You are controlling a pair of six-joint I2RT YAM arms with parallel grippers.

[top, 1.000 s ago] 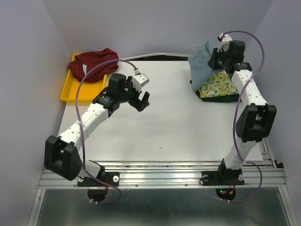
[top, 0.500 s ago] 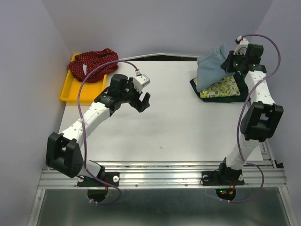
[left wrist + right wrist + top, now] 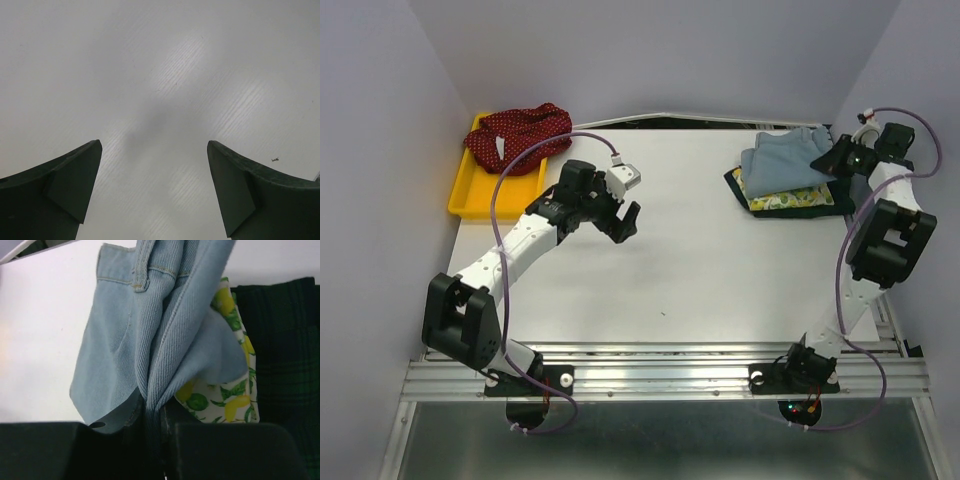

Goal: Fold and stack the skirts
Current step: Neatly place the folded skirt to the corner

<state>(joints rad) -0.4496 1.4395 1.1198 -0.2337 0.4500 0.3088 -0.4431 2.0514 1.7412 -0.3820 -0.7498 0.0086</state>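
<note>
The light-blue denim skirt (image 3: 782,158) lies folded on the lemon-print skirt (image 3: 790,198), which lies on the dark green skirt (image 3: 840,200) at the table's far right. My right gripper (image 3: 835,158) is shut on the denim's right edge; in the right wrist view the denim (image 3: 150,335) is pinched between my jaws (image 3: 159,415) over the lemon print (image 3: 232,400) and the green cloth (image 3: 285,355). The red white-dotted skirt (image 3: 518,130) lies bunched in the yellow tray (image 3: 470,195). My left gripper (image 3: 625,222) is open and empty above bare table (image 3: 155,150).
The yellow tray sits at the table's far left corner against the wall. Purple walls close in the left, back and right sides. The right arm's elbow (image 3: 880,240) stands near the table's right edge.
My right gripper has carried the denim skirt rightward and down, laying it flat over the lemon-print skirt. The left arm has barely shifted.
</note>
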